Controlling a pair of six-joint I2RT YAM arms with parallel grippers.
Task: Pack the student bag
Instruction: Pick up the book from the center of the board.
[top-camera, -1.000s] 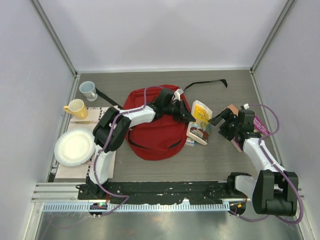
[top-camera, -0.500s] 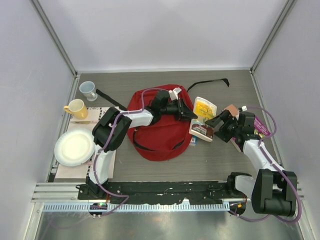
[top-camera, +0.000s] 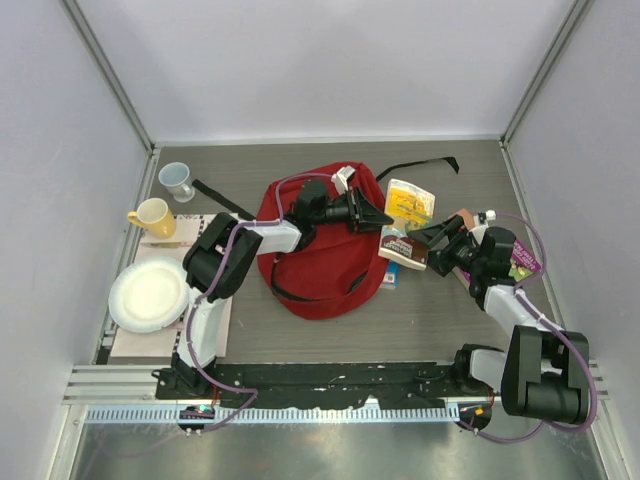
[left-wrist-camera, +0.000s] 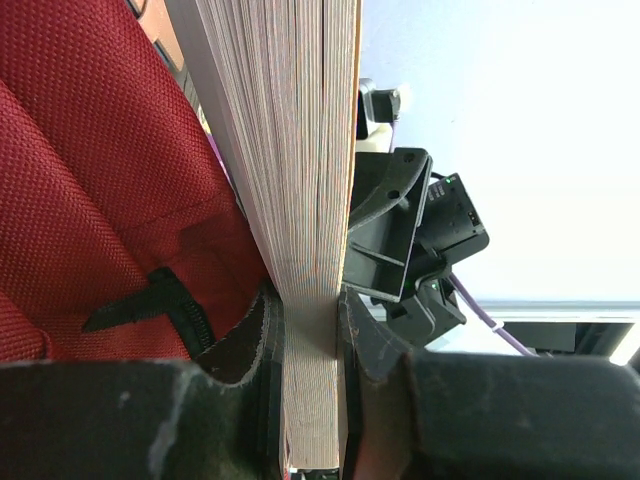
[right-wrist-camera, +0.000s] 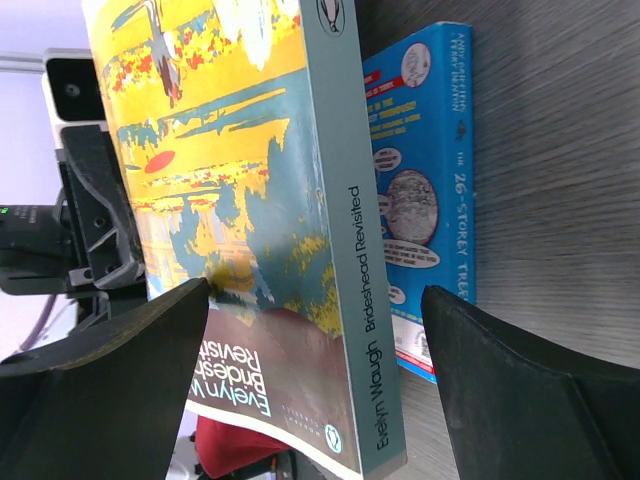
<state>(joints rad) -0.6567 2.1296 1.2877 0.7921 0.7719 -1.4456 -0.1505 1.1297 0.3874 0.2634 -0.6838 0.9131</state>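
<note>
The red student bag (top-camera: 320, 270) lies in the middle of the table (top-camera: 450, 320). The paperback (top-camera: 408, 205) at its right side, pinched along one edge only by the clenched left gripper (top-camera: 380, 218), could pivot or slip onto the blue book (top-camera: 388, 278) nearby. The right gripper (top-camera: 432, 238) gapes wide beside it, holding nothing.

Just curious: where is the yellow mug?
Top view, left side: the yellow mug sits between the pale blue cup and the white plate.

1 bag (top-camera: 320, 262), 2 mugs (top-camera: 152, 216) (top-camera: 177, 180), 1 plate (top-camera: 148, 293)
</note>
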